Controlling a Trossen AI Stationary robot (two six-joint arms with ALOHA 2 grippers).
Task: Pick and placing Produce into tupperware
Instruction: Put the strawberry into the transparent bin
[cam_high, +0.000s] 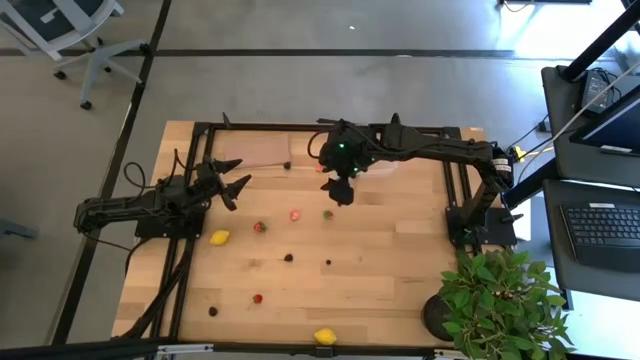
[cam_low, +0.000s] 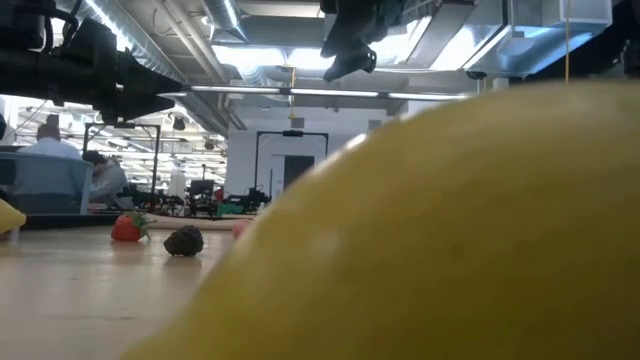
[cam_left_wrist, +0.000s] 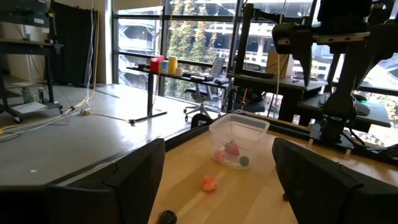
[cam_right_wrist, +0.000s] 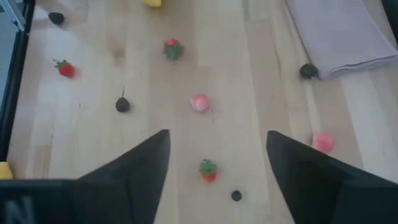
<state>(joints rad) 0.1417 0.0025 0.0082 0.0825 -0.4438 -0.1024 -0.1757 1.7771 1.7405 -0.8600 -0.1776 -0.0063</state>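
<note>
1. The right end effector (cam_high: 340, 192) hangs above the pale wooden tabletop (cam_high: 400, 270), just beside the small clear, roughly square plastic tub (cam_left_wrist: 239, 140). Its two dark fingers (cam_right_wrist: 140, 165) stand apart with nothing between them, as its own wrist view shows.

2. The tub sits toward the far edge of the tabletop, under the right arm in the high view. In the left wrist view it holds a red strawberry-like piece (cam_left_wrist: 231, 150) and a small dark berry-like piece (cam_left_wrist: 244, 161), so part of the job looks done.

3. Many pieces still lie loose: a small red strawberry with a green cap (cam_right_wrist: 208, 169) lies directly below the right end effector's open fingers, a pink piece (cam_right_wrist: 199, 102) sits farther off, and a yellow lemon-like piece (cam_high: 220, 238) rests nearer the left arm. The spread suggests each is fetched singly.

4. The left end effector (cam_high: 232, 180) waits over the left side of the tabletop, fingers wide and empty, clear of the right arm's path.

5. A second yellow lemon-like piece (cam_low: 450, 240) lies right against the low camera, blocking most of that view.
</note>
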